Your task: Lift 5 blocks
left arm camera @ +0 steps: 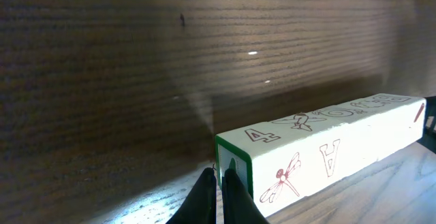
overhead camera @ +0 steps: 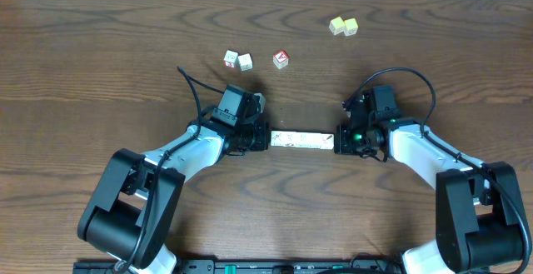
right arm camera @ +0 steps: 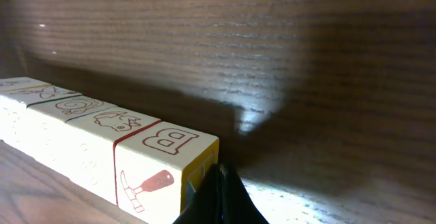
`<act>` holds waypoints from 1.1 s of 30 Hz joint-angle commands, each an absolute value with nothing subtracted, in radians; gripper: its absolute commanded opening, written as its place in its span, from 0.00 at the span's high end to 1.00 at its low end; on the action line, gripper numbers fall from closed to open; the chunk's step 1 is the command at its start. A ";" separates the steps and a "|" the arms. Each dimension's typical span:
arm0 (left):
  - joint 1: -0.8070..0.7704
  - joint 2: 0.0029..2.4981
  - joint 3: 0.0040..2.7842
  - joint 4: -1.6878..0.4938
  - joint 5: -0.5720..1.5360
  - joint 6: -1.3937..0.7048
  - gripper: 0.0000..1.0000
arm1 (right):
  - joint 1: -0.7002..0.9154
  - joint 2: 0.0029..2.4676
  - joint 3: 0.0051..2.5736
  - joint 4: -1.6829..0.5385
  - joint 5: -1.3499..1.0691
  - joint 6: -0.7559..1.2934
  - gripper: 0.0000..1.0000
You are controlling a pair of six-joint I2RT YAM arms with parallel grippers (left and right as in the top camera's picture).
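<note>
A straight row of several whitish blocks [overhead camera: 301, 140] with red printed letters and pictures lies between my two grippers. My left gripper [overhead camera: 268, 138] is shut, and its closed fingertips [left arm camera: 220, 173] press on the green-edged left end of the row [left arm camera: 320, 149]. My right gripper [overhead camera: 336, 141] is also shut. Its tips [right arm camera: 219, 169] push against the yellow-edged right end of the row [right arm camera: 88, 142]. The row is squeezed end to end between them. Whether it rests on the table or hangs just above it, I cannot tell.
Behind the row, two loose whitish cubes [overhead camera: 238, 60] sit side by side, with a red-faced cube [overhead camera: 281, 59] to their right. Two pale yellow cubes [overhead camera: 343, 27] lie further back right. The dark wooden table [overhead camera: 100, 74] stretches all around.
</note>
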State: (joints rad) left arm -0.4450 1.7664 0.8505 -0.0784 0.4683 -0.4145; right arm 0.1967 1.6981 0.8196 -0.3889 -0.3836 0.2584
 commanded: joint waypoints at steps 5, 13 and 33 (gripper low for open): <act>-0.458 1.779 0.854 -0.070 0.532 -0.398 0.93 | 0.224 1.689 0.878 -0.402 -0.468 0.246 0.99; -0.458 1.774 0.855 -0.073 0.534 -0.398 0.93 | 0.224 1.689 0.878 -0.408 -0.468 0.246 0.99; -0.458 1.770 0.855 -0.073 0.533 -0.398 0.93 | 0.224 1.689 0.883 -0.452 -0.297 0.251 0.99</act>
State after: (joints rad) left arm -0.4503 1.7664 0.8505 -0.0772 0.5060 -0.4145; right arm 0.1997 1.6981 0.8558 -0.4435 -0.3130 0.2550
